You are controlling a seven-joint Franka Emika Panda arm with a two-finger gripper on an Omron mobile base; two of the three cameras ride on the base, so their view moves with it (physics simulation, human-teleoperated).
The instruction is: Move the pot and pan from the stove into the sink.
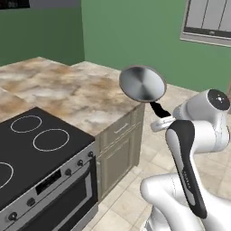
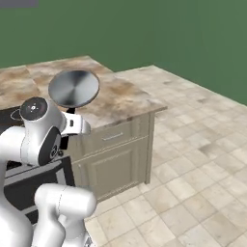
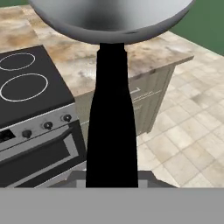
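**Pan's in the air, gripped way out on the handle**

The gripper (image 1: pixel 159 121) is nearly closed, pinched on the frying pan's (image 1: pixel 142 84) thin black handle (image 3: pixel 111 118), and holds the pan tipped up above the counter's (image 1: pixel 67 90) corner, at 2 o'clock from the stove (image 1: pixel 36 144). The pan looks light and stiff, but the handle is slick and a far-end hold could let it swing. The hand view shows the handle grip close up, while both base views show the pan's inside.

Marble counter (image 1: pixel 67 92), beige cabinet (image 2: pixel 116 159), tiled floor (image 2: pixel 193 159)
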